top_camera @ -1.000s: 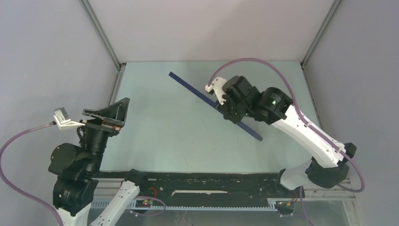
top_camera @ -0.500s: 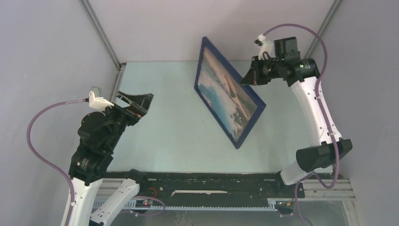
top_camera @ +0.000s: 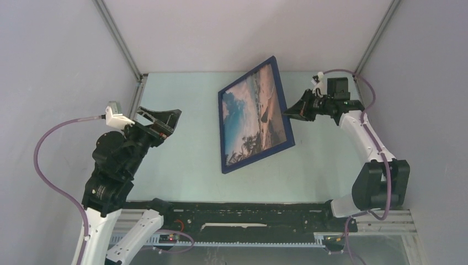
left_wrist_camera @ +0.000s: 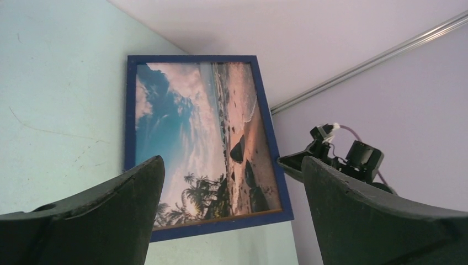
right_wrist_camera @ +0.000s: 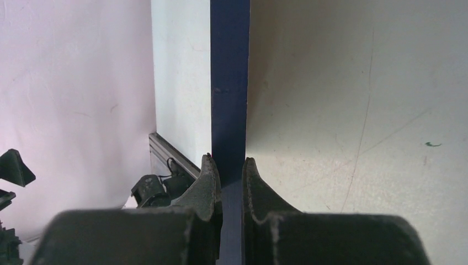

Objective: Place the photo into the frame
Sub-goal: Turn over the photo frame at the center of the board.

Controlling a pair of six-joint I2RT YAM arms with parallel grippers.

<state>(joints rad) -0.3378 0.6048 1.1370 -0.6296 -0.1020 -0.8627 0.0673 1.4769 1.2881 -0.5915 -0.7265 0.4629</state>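
Top external view, did you see that? A second ago the frame (top_camera: 221, 132) was edge-on, just a navy line over the table (top_camera: 182, 160).

Yes, and now it has swung round so the photo (top_camera: 254, 118) faces up, sea and clouds in plain sight. The right arm has pulled back toward its own side.

So the print is already in?

Looks that way to me. It fills the opening inside the navy rails, with no gap that I can spot. I'd judge the job all but done, with only the setting down left.

Who's holding it?

The right gripper (top_camera: 288, 112) is clenched on the frame's right rail. The right wrist view shows the rail pinched between both fingers. The frame hangs tilted, and I can't tell whether its lower corner touches the table.

And the other one?

The left gripper (top_camera: 160, 113) is spread wide with nothing in it, well apart from the frame. That arm sank a little and is still moving slowly.

Any brand, label or writing?

None I can read, on the frame, the print or the arms.
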